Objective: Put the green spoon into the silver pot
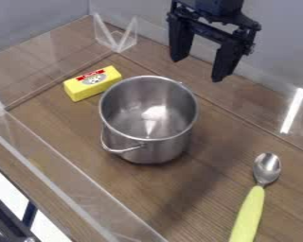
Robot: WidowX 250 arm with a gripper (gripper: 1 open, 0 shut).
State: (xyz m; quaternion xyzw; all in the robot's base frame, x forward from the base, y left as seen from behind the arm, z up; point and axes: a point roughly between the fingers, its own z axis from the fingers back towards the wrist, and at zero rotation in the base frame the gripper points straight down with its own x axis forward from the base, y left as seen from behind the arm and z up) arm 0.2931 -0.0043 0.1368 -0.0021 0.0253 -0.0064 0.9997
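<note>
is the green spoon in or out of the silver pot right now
Out: the green spoon lies on the tabletop, apart from the silver pot.

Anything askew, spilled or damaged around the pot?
Nothing stands out: the pot sits upright, the spoon lies flat to one side, the yellow box looks intact, and no spill shows.

Black gripper [201, 64] above counter, fingers spread apart, pointing down, holding nothing.

Brown wooden surface [180, 194], pale walls [287, 57], bright reflections
</note>
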